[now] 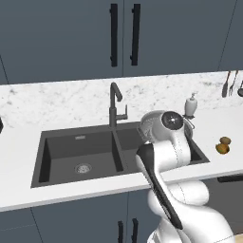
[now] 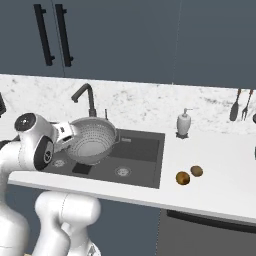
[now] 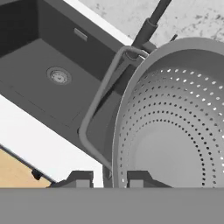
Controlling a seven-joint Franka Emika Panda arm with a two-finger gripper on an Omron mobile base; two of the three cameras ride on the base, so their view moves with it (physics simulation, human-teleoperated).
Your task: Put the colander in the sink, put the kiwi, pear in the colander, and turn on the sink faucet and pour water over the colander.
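Colander (image 2: pixel 92 140), its rim clamped in the hand (image 3: pixel 106 178), hangs tilted above the sink (image 2: pixel 142 150) basins.

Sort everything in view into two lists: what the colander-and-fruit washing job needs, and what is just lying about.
Needed for the job:
colander, clamped in the tool above the sink
kiwi and pear, on the counter
sink faucet

Just lying about:
white soap dispenser
utensils hanging on the wall
cabinet handles
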